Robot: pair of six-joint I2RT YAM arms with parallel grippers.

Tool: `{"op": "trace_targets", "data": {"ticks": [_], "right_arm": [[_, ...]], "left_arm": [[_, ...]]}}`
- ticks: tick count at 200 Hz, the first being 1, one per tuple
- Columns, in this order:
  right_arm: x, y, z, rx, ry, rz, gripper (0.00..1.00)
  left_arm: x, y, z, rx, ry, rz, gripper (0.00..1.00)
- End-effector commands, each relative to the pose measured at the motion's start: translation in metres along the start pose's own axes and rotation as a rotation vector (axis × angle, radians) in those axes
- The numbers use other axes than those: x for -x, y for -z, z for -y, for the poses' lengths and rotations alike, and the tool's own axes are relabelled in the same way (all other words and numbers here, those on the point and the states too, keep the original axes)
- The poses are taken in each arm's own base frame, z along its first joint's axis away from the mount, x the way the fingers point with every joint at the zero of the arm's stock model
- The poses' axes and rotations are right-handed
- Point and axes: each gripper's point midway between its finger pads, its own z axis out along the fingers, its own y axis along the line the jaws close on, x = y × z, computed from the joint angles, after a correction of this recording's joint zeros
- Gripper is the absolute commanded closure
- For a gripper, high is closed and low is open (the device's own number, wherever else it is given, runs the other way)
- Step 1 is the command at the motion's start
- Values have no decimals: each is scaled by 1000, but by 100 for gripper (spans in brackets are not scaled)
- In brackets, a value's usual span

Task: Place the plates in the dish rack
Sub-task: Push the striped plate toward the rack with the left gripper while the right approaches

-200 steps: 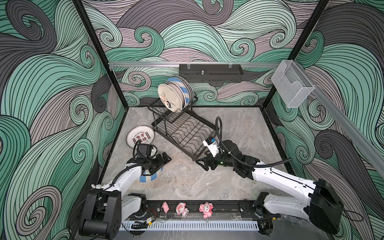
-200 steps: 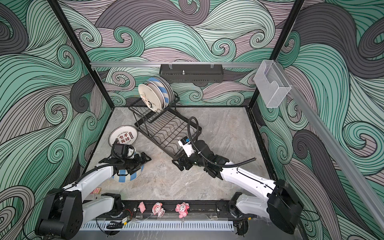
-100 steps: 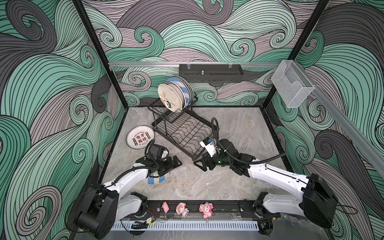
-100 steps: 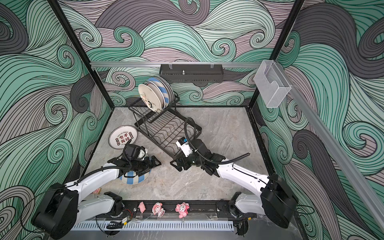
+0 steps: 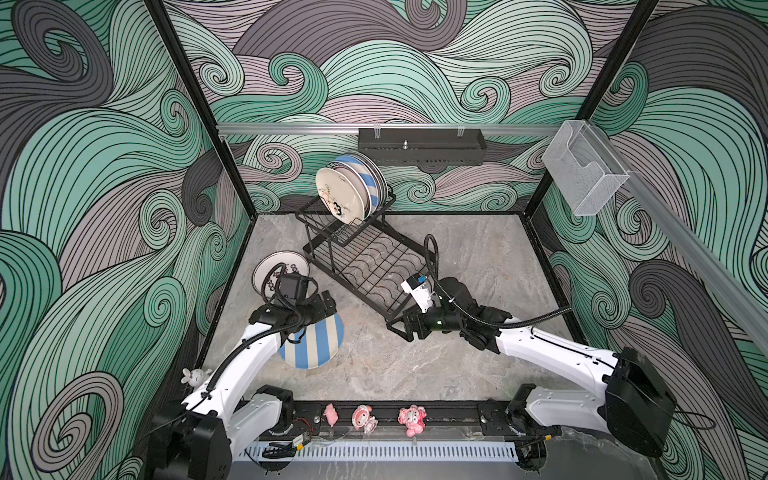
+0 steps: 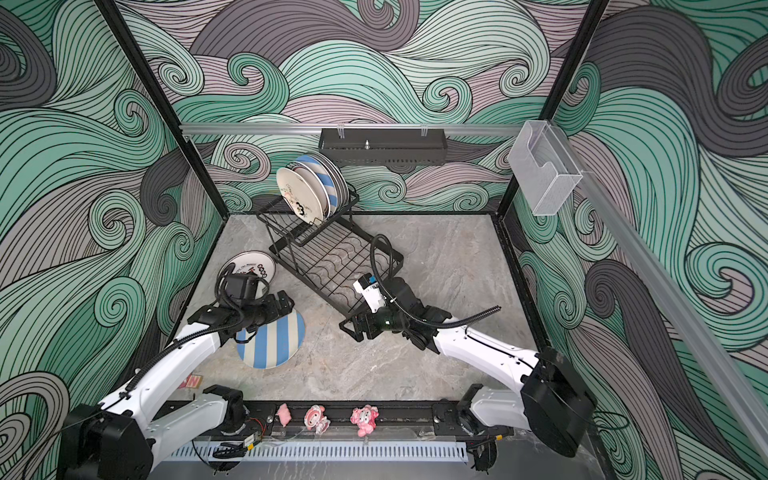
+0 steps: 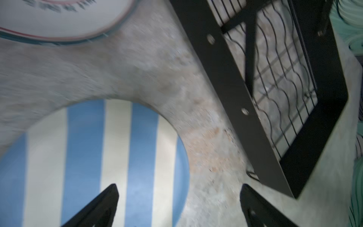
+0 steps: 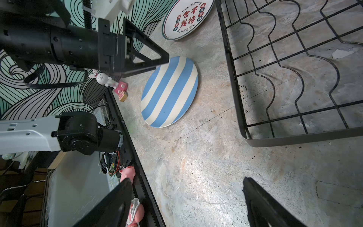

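We see a grey marbled worktop (image 5: 415, 365) carrying a black wire dish rack (image 5: 374, 266) set at an angle, with several plates (image 5: 343, 197) standing in its raised basket. A blue-and-white striped plate (image 5: 318, 347) lies flat near the rack's low tray, and a red-lettered plate (image 5: 266, 270) lies beyond it. The left claw (image 7: 178, 186), released, straddles the striped rim; we judge it should drop low and pinch that rim firmly. The right claw (image 8: 186, 179) hangs released by the rack's corner.
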Motion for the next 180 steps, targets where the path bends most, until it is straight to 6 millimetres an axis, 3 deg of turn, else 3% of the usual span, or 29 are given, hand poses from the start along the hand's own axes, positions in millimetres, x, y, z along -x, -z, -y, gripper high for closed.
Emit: {"op": "trace_targets", "data": {"ticks": [1,28,68,84,105,180], "right_arm": [[-1,5,-6,-4,33,-14,12],[-1,4,-11,-9,49,-29,12],[-2,-6,-20,30,21,-25,12],[-4,-9,-33,92,46,-26,12],[-2,-9,-43,112,77,-12,11],[-10,-15,-44,102,71,-41,11]], "left_arm": [[19,4,-37,150,2,111,1],[27,2,-71,273,57,107,1],[26,-17,-85,199,207,82,1],[22,-21,-92,212,226,60,1],[18,-29,-92,203,242,27,1],[9,-55,-73,73,284,-135,2]]}}
